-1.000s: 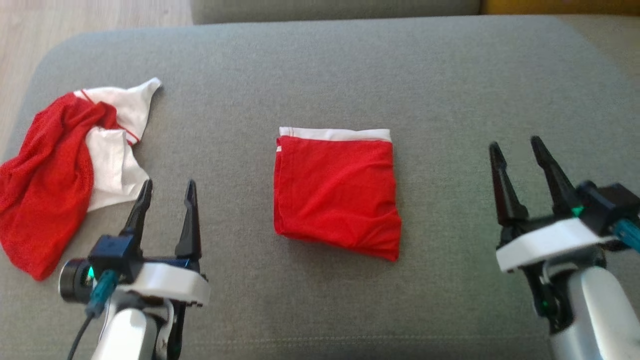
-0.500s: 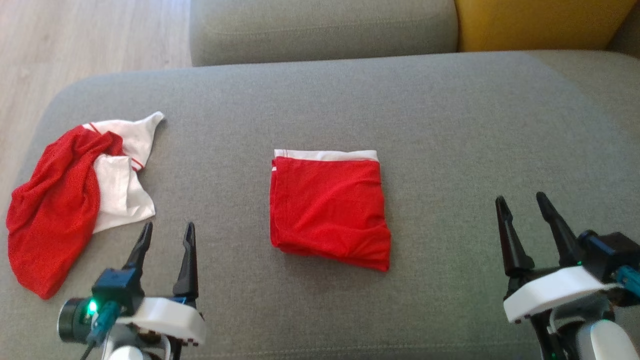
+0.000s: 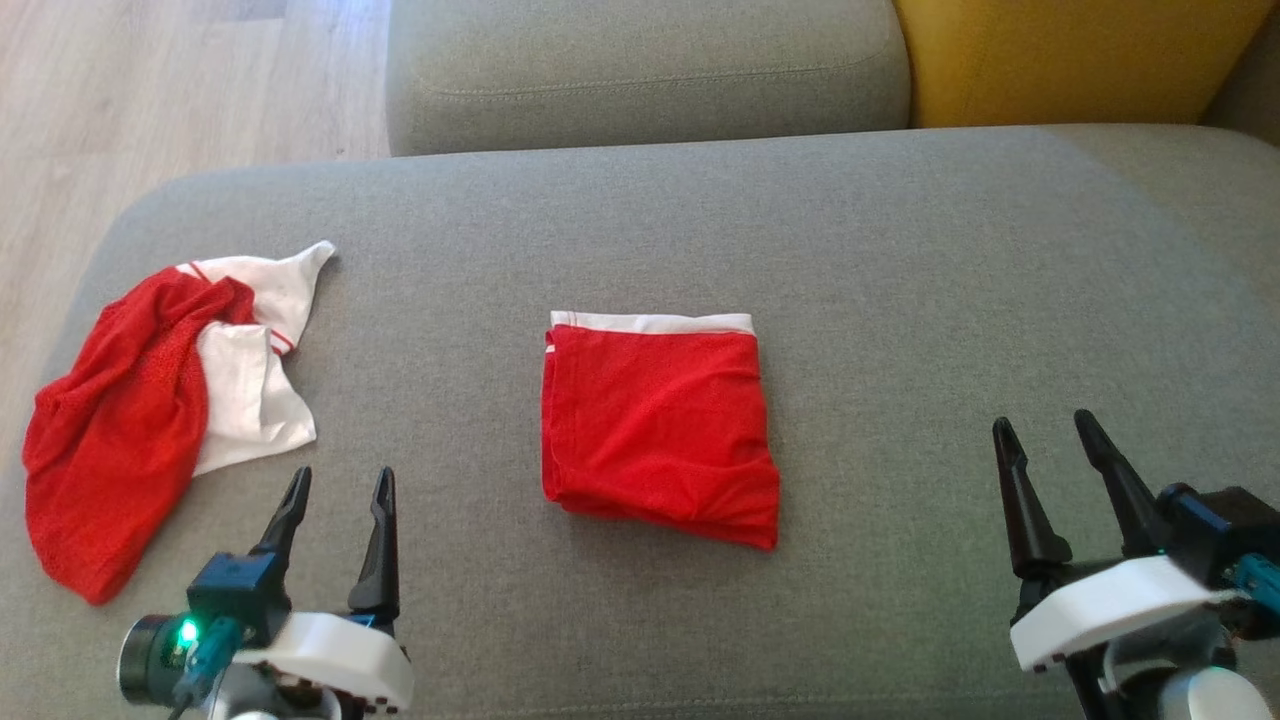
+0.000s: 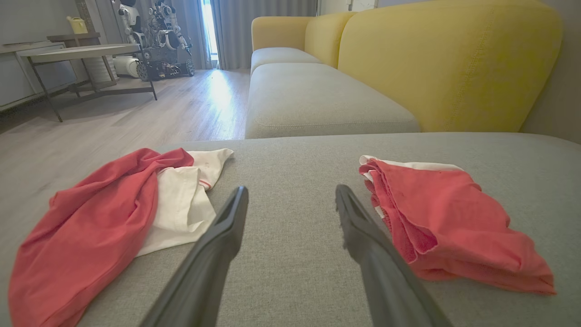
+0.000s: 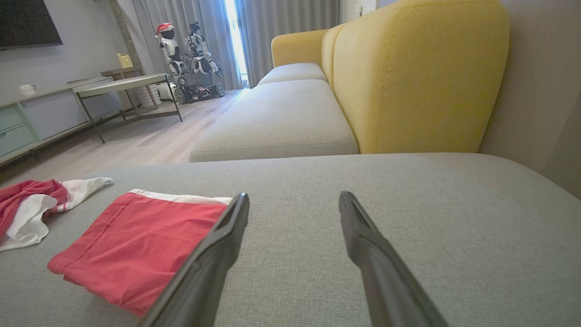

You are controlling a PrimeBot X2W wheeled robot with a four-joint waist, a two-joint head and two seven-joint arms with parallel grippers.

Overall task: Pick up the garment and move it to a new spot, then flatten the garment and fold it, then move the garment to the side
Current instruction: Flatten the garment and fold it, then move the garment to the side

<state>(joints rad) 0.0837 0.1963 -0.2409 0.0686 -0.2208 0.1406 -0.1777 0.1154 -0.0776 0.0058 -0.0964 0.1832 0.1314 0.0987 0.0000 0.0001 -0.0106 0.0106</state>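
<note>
On grey cushion (image 3: 900,260): folded red garment (image 3: 660,430) at centre, white band along far edge. Crumpled red-and-white garment (image 3: 140,420) at cushion's left end, well apart. left gripper (image 3: 340,482) and right gripper (image 3: 1040,425) spread wide, empty, either side of the folded piece, touching neither garment.

**Wide grey sofa cushion (image 3: 950,300), two cloth obstacles**

Folded red garment (image 3: 660,430) mid-cushion, low and flat, bare fabric on every side. Crumpled red-and-white garment (image 3: 150,400) at far left, just ahead of left gripper (image 3: 342,475), near cushion edge. Open run of cushion ahead of right gripper (image 3: 1041,420) and between the two garments. Yellow backrest (image 3: 1060,60) beyond, at upper right.
</note>
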